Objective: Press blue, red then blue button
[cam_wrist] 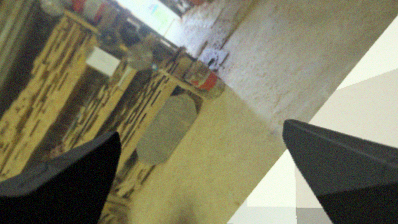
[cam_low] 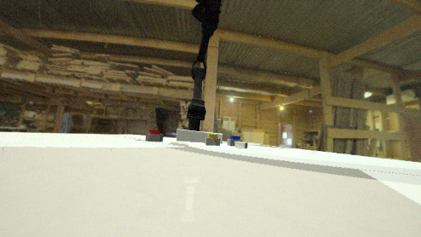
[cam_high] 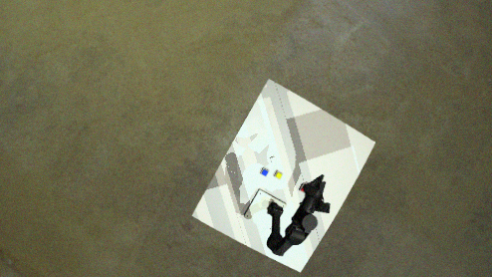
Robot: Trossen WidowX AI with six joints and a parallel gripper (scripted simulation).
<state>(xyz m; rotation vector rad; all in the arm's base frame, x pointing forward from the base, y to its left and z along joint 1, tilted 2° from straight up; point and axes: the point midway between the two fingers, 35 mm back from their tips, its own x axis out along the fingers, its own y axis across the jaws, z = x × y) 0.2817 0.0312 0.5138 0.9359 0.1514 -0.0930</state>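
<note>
The blue button (cam_high: pixel 264 172) (cam_low: pixel 234 138) stands left of the yellow button in the top view, and right of it in the exterior view. The red button (cam_high: pixel 302 188) (cam_low: pixel 154 132) is a red cap on a grey base, partly hidden by the arm in the top view. My gripper (cam_high: pixel 314 181) (cam_wrist: pixel 202 134) is open, with nothing between its fingers in the wrist view. It appears beside the red button from above, but it is held high; its fingers are out of view in the exterior view. No button shows in the wrist view.
The yellow button (cam_high: pixel 278 174) (cam_low: pixel 212 136) stands near the blue one. A small grey block (cam_low: pixel 241 145) lies by the blue button in the exterior view. A low pale wall (cam_low: pixel 196 135) stands behind the buttons, near the arm's base. The table edge crosses the wrist view.
</note>
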